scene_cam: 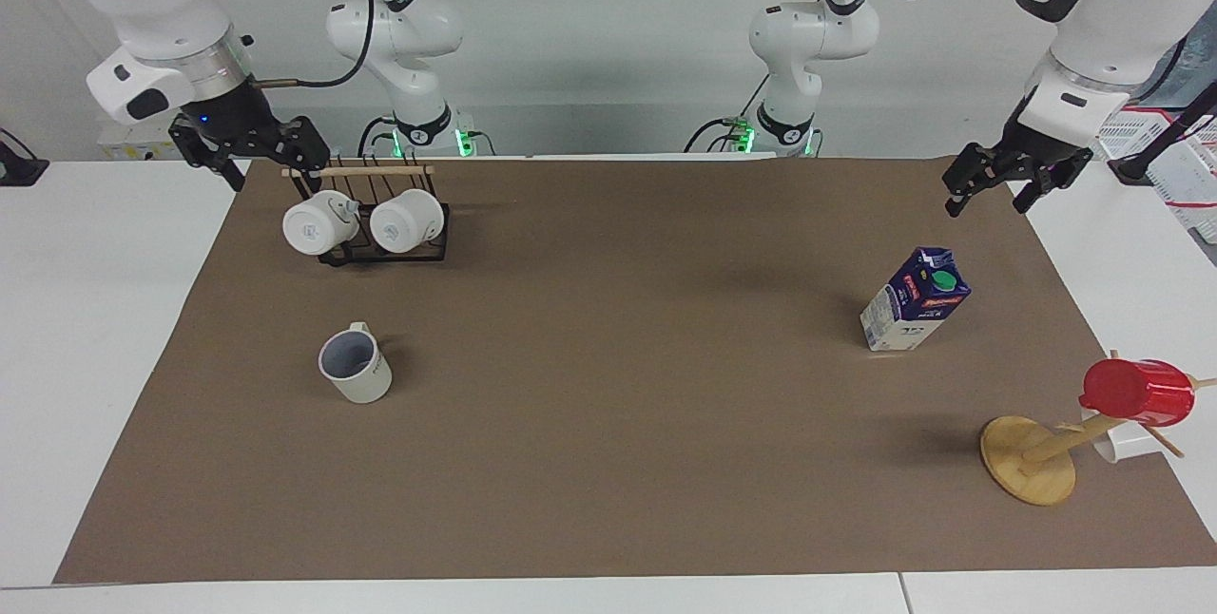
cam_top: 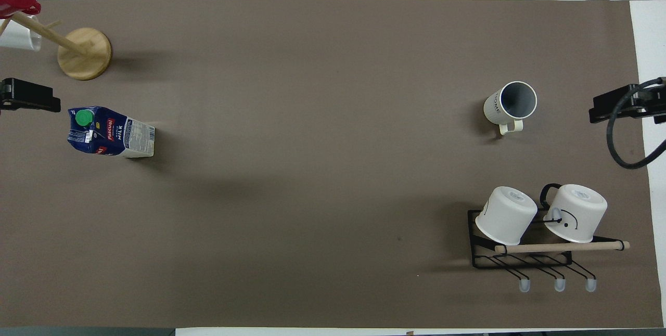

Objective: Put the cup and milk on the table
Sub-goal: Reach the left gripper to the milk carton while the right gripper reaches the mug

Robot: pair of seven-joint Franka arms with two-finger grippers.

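The cup [scene_cam: 354,367] stands upright on the brown paper of the table [scene_cam: 618,424] toward the right arm's end; it also shows in the overhead view [cam_top: 510,103]. The milk [scene_cam: 915,300] stands upright on the paper toward the left arm's end, and shows in the overhead view [cam_top: 110,132]. My right gripper [scene_cam: 276,167] is open and empty in the air over the paper's edge beside the mug rack, apart from the cup. My left gripper [scene_cam: 985,205] is open and empty over the paper's edge, apart from the milk. Both show at the overhead view's sides, left [cam_top: 31,95] and right [cam_top: 614,107].
A black wire rack [scene_cam: 380,248] with two white mugs stands nearer to the robots than the cup. A wooden mug tree [scene_cam: 1032,457] with a red plastic cup [scene_cam: 1136,393] and a white cup stands farther from the robots than the milk.
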